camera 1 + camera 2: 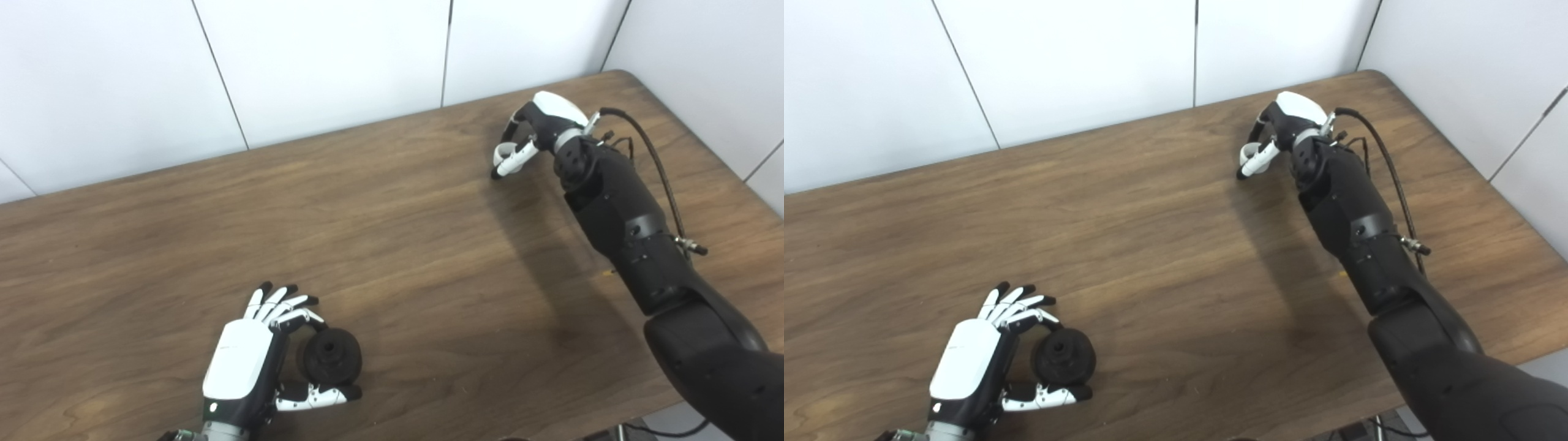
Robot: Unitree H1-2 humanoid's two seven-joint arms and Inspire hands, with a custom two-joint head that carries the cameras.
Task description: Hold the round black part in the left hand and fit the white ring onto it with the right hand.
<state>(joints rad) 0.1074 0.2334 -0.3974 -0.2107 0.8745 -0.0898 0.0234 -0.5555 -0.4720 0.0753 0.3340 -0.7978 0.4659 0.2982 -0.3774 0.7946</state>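
The left hand [257, 361] is cradling the black part [331, 356] low near the table's [398, 245] front edge, fingers curled over one side and thumb under the other, bore facing up and outward. Far off near the back right, the right hand [530, 138] is curling down over the ring [503, 153], seemingly pinching it between fingers and thumb. A good pickup is calling for a firm pinch on the rim, leaving the hole free, then a level carry across. The wood-grain table is standing against plain white wall panels [337, 61].
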